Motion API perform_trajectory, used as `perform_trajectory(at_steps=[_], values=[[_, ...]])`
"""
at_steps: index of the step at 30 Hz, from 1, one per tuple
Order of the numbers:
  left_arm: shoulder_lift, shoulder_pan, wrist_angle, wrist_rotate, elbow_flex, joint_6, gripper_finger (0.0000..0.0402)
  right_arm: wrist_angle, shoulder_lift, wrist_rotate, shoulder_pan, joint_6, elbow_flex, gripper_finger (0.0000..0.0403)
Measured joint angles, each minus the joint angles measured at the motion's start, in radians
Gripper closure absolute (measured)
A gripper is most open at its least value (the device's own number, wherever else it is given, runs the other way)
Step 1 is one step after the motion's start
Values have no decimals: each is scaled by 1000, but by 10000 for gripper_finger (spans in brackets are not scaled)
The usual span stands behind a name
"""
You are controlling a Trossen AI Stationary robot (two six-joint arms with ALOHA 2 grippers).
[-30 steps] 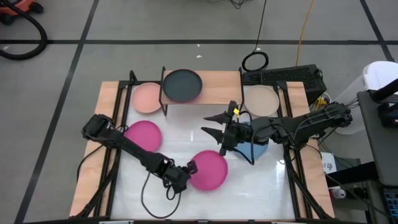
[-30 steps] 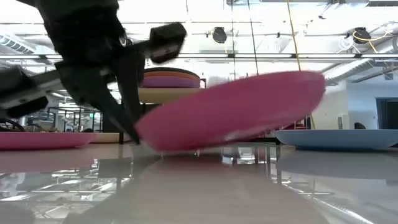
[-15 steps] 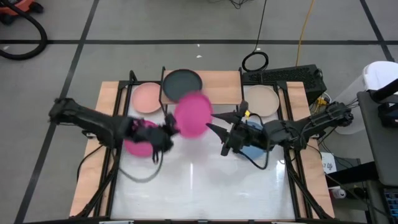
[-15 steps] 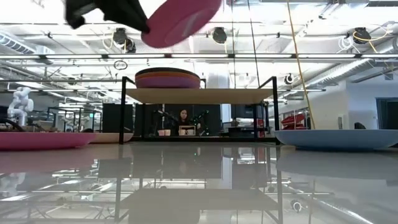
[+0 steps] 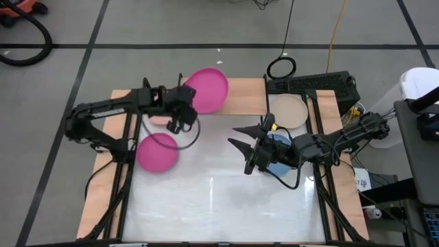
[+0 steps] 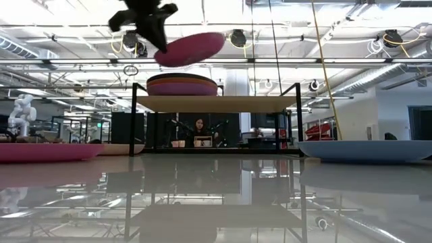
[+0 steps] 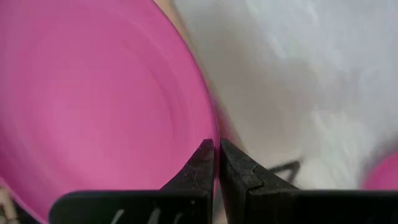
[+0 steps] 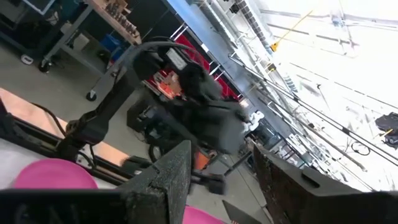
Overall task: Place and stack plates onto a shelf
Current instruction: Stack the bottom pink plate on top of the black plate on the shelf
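My left gripper [image 5: 184,104] is shut on the hot pink plate [image 5: 207,89] and holds it in the air over the shelf [image 6: 216,102]. In the low view that plate [image 6: 189,47] hovers a little above the stack of plates [image 6: 182,85] resting on the shelf board. The black plate is hidden beneath it in the high view. A magenta plate [image 5: 158,152] lies flat on the table at the left. My right gripper [image 5: 241,147] is open and hovers at the middle right, beside the blue plate [image 5: 280,156]. A beige plate [image 5: 288,110] lies at the far right. My left gripper pinches the hot pink plate's rim [image 7: 210,127] between its two fingers [image 7: 202,163], on the side of the plate toward the table's left. The fingers come at it steeply down from the left. The plate is lifted clear, nearly flat, slightly tilted, above the shelf's stack.
A light pink plate [image 5: 159,118] lies on the white tabletop beside the shelf's left legs, partly hidden by my left arm. White tabletop [image 5: 219,206] lies open toward the near edge. Black shelf legs [image 6: 135,118] stand at the far side. A person sits in the room behind the table.
My left gripper has carried the hot pink plate from the near middle of the table, where it leaned tilted on the surface, up and toward the far edge. The plate now hangs clear over the shelf's stack and has levelled out. My right gripper stays open.
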State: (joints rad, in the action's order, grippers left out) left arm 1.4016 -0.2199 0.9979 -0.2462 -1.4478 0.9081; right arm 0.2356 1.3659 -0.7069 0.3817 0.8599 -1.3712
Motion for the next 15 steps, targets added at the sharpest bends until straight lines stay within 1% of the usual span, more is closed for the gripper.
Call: perform_trajectory(at_steps=[1,4,7,11,15], values=[[23,-17,25,17,-33,-12,392,0,0,0,0,0,0,248],[95,-63,117,22,-91,-24,392,-2,0,0,0,-14,8,248],[143,-108,135,21,-99,-27,389,-4,0,-3,0,-25,27,248],[166,-151,140,21,-102,-27,372,-5,2,-4,0,-1,45,248],[169,-169,139,15,-102,-39,365,-5,2,-6,0,-3,56,248]])
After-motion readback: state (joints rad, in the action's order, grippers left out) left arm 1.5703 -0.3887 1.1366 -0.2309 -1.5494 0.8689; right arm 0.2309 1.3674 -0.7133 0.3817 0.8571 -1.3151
